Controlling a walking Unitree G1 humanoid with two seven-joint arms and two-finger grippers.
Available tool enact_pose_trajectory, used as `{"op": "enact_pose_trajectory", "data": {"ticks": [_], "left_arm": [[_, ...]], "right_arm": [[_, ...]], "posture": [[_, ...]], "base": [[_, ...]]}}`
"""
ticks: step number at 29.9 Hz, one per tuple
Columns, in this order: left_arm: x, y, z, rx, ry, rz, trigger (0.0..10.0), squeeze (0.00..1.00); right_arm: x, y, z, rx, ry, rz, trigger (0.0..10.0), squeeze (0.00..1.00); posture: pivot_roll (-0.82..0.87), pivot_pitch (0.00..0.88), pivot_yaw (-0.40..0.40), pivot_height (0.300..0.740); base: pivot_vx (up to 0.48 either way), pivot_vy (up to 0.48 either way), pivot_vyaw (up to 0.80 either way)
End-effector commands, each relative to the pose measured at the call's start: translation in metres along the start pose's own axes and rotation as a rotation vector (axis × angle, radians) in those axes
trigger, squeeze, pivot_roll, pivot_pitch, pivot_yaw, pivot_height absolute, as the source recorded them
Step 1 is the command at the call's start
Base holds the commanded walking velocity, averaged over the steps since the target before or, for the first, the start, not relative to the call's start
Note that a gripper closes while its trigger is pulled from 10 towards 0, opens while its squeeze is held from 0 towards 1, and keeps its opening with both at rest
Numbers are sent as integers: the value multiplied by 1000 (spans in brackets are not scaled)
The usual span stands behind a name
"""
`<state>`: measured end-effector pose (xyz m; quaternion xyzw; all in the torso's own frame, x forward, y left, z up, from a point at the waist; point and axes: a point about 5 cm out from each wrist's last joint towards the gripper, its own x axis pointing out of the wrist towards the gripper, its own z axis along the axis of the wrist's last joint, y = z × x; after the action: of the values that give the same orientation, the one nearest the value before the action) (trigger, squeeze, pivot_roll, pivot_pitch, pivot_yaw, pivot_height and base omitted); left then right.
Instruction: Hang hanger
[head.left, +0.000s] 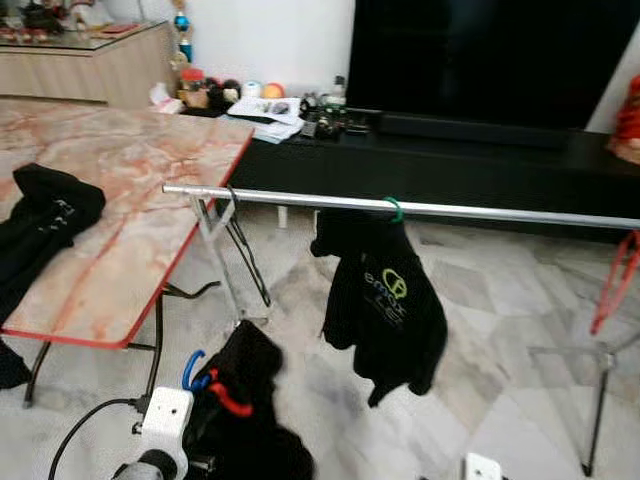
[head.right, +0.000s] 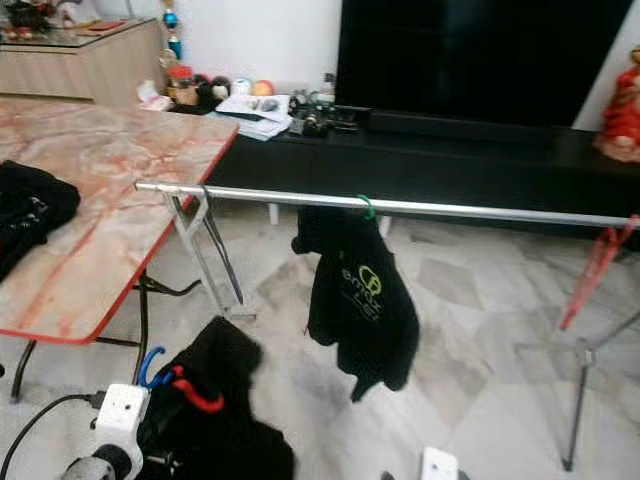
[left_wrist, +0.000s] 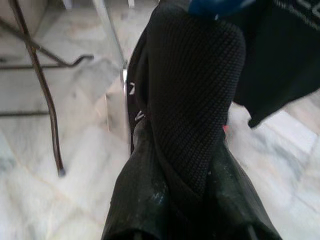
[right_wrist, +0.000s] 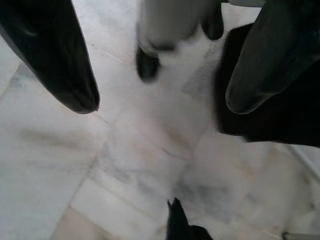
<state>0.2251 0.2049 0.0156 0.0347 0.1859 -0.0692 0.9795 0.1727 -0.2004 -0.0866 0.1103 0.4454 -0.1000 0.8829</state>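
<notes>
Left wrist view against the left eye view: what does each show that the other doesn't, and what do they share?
Left wrist view alone: the left hand seen close up, its fingers closed around a fold of the black garment.

Left eye view alone: the silver rail carrying a black shirt on a green hanger, the marble table, and the TV cabinet.

Both: the held garment, its blue hanger hook, the pale marble floor and the table's dark legs.

Rail's (head.left: 400, 207) right end cut off; hanger (head.left: 195, 372) mostly hidden under black garment (head.left: 245, 400).
</notes>
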Motion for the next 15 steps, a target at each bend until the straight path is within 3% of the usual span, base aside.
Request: {"op": "enact_pose_trajectory", "data": {"ticks": [1,4,12,15], "left_arm": [[1,-4,5,19,-21,-14,10000,0],[1,-3,5,38,-22,-6,10000,0],[2,-5,4,43,-18,-8,10000,0],[2,-5,4,46,-19,-9,10000,0]], "right_arm": [[0,-4,1,10,5,-16,10000,0],[0,-5,2,1,4,-14,10000,0],[-1,-11,4,-33,3,-16,10000,0],[-1,-13,5,-38,1,-17,10000,0]], "posture": [[106,0,-26,740],[104,0,-26,740],[102,0,-29,740],[102,0,-29,740]], "base": [[0,0,0],[0,-94,0],[0,-462,0],[0,-480,373]]}}
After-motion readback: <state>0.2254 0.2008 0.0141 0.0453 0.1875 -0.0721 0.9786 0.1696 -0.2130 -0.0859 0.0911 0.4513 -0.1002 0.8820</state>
